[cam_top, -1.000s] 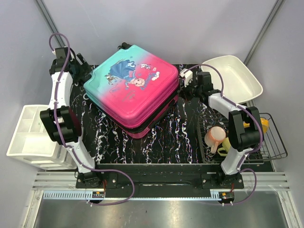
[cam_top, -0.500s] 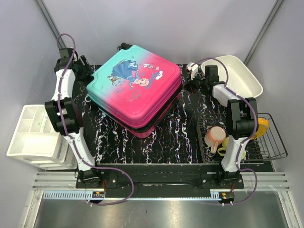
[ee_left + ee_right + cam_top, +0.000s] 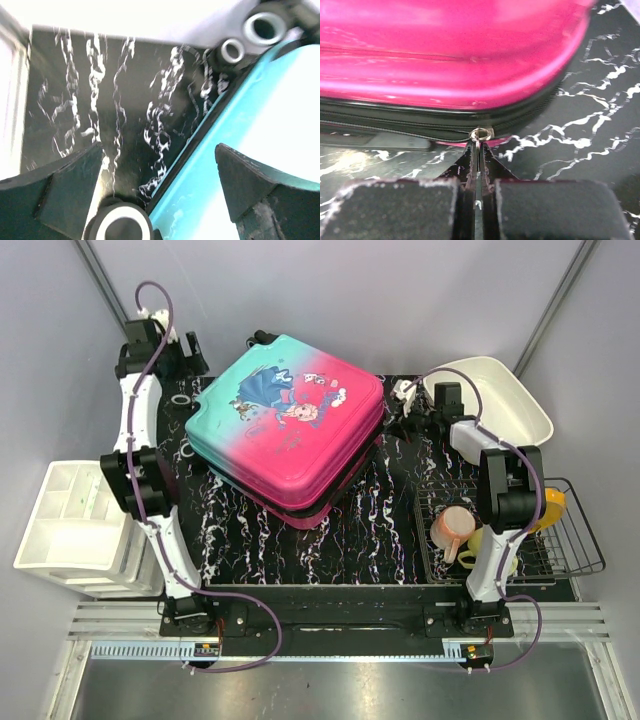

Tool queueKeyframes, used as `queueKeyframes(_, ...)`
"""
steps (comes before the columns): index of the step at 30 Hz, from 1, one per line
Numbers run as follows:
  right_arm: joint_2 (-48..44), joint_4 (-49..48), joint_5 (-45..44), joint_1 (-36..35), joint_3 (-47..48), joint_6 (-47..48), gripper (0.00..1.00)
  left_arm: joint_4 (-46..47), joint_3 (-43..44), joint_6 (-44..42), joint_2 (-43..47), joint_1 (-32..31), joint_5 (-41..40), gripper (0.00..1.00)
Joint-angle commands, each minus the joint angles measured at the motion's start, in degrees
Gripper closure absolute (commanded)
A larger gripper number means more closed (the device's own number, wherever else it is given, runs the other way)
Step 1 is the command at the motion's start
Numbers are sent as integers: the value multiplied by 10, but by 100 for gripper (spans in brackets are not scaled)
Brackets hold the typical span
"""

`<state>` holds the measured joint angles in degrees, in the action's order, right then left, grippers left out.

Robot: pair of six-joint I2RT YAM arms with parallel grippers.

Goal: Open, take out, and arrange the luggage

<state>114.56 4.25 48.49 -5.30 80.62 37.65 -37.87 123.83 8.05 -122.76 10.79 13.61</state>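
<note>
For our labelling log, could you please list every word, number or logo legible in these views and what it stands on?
No text is legible in any view.
Pink-to-teal hard-shell suitcase: cartoon print only; any lettering too small to read.
Small labels at the arm bases: too small to read.
Metal zipper pull: no marking can be made out.

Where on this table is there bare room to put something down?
The widest bare patch is the strip of table between the suitcase, the wire rack and the near edge. The back is crowded: the right gripper pinches the zipper pull, and the left gripper hangs at the suitcase's left edge.
</note>
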Motion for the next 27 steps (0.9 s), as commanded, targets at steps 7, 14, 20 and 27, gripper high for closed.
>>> queueKeyframes(7,-99,-17,81,-88,-78,-20,100,-75,-6,-356,224,-90,223,1)
queueKeyframes(14,-134,-134,49,-162,-129,-162,100,-169,-296,-465,410,-338,281,8)
queueKeyframes(20,-135,-209,0,-210,-138,-281,100,-9,-509,-373,512,-496,189,19)
queueKeyframes(27,-158,-129,-86,-182,-117,-236,100,139,-616,-350,480,-560,74,22)
